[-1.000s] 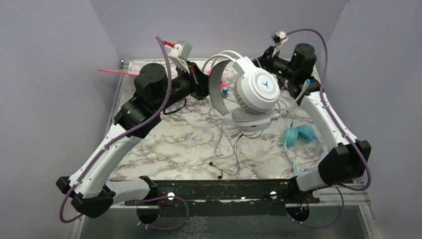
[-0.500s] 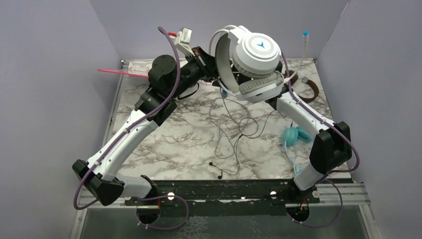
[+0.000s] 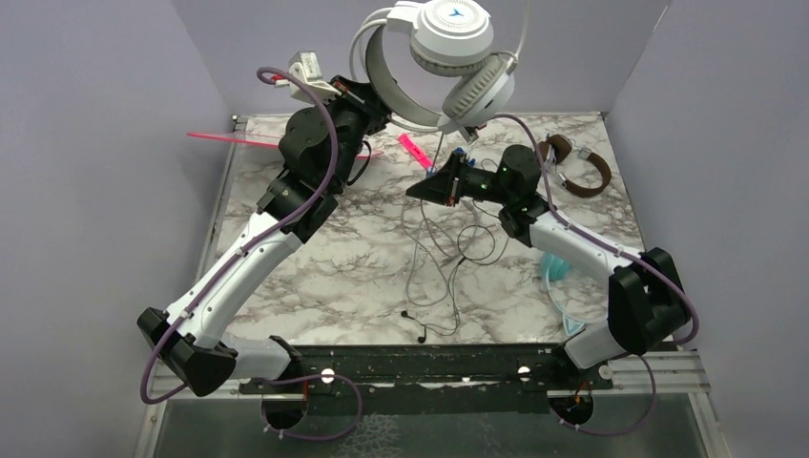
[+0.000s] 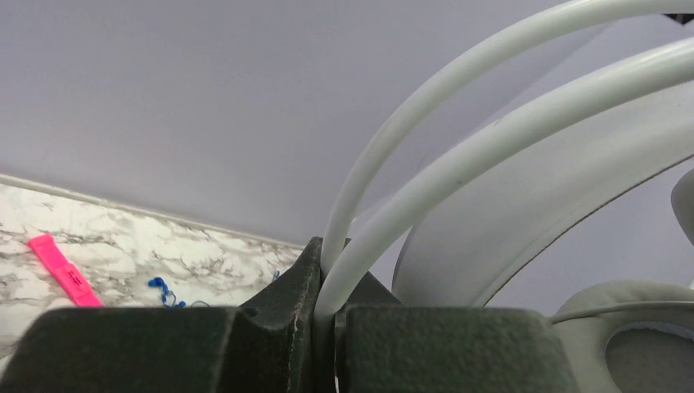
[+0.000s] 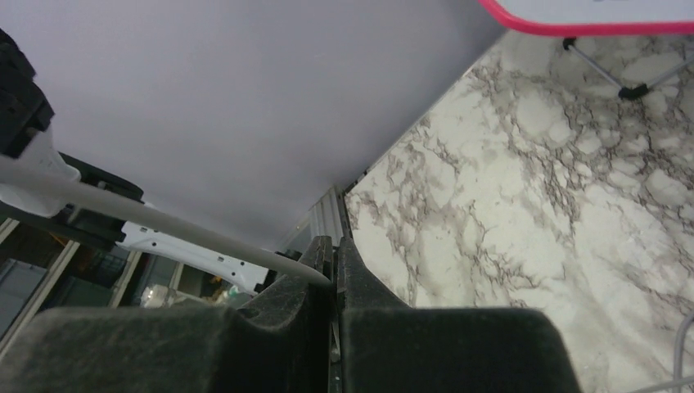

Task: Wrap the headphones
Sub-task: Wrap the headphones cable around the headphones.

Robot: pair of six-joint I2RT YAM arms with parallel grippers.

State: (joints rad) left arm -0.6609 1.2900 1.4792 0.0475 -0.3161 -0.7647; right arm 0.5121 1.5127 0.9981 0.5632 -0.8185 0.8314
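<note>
Teal headphones (image 3: 555, 269) mostly behind right arm (image 3: 572, 243), white headphones (image 3: 448, 38) cropped above

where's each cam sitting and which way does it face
Top external: above and behind, looking down at the table; both arms show.
Left wrist: past the left gripper, shut on the headphones band, toward the back wall.
Right wrist: past the right gripper, shut on the cord, across marble.
Shared: pink tag, in top and left wrist.
</note>
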